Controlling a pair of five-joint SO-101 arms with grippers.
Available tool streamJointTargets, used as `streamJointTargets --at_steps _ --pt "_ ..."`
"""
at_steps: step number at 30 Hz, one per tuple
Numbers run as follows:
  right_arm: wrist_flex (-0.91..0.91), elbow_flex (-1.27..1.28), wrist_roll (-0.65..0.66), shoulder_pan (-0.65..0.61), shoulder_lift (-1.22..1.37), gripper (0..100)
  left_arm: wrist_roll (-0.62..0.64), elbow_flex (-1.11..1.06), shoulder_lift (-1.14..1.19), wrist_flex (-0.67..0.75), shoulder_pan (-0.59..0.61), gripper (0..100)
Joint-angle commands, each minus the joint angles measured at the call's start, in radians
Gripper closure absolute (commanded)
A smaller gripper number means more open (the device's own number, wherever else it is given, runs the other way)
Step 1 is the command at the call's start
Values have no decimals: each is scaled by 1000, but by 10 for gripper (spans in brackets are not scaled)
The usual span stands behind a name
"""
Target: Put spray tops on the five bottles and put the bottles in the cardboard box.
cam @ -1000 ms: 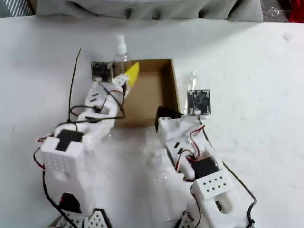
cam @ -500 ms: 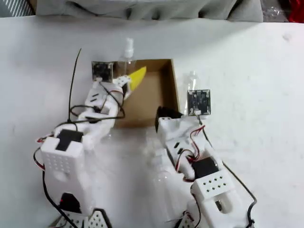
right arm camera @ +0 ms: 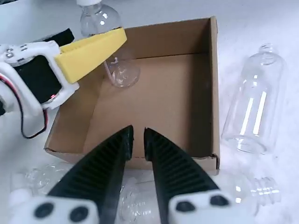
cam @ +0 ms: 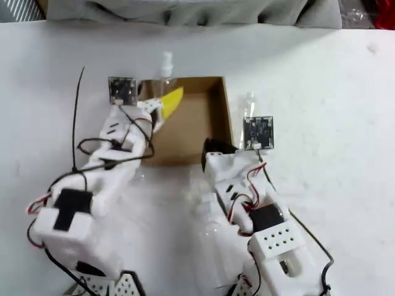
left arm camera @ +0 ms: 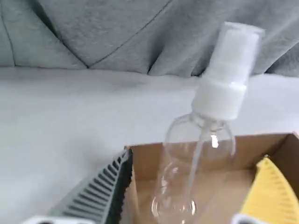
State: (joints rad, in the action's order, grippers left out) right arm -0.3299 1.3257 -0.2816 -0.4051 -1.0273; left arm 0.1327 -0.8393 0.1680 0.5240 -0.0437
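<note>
A clear bottle (left arm camera: 198, 149) fitted with a white spray top (left arm camera: 225, 74) is seen standing upright inside the cardboard box (right arm camera: 212, 70), tucked into its far corner on the left arm's side. The left end effector (left arm camera: 195, 161) is held released, its grey ribbed finger (left arm camera: 105, 193) and yellow finger (left arm camera: 271, 196) spread wide on either side of the bottle with neither pressed against it; the grey finger is placed just outside the box wall, the yellow one over the box interior. Most of the box floor is left bare, so open room is offered toward the near and right walls. The right end effector (right arm camera: 138, 133) is held almost clenched, with only a narrow slit between its black fingers and nothing grasped, and is poised above the near rim of the box. An uncapped bottle (right arm camera: 254, 109) is laid on the white tabletop (cam: 321, 74) just beside the box's right wall. A second uncapped bottle (right arm camera: 250, 189) is laid along the outside of the near wall, and another clear bottle (right arm camera: 44, 179) is found by the near left corner. The far edge of the tabletop is bounded by grey cloth (left arm camera: 117, 32).
</note>
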Motion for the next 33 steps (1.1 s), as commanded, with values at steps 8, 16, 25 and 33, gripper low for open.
streamJointTargets --at_steps 8,16,25,33 --pt "4 -14 -2 2 -13 981 -6 -190 -475 -318 10 630" --pt "-2 -14 -2 2 -13 981 -2 -275 -849 -703 48 631" --pt "-4 -11 -2 4 -13 981 -8 -295 -1191 -1191 114 631" --pt "-4 -11 -2 12 -13 981 -8 -509 -1382 -1217 225 631"
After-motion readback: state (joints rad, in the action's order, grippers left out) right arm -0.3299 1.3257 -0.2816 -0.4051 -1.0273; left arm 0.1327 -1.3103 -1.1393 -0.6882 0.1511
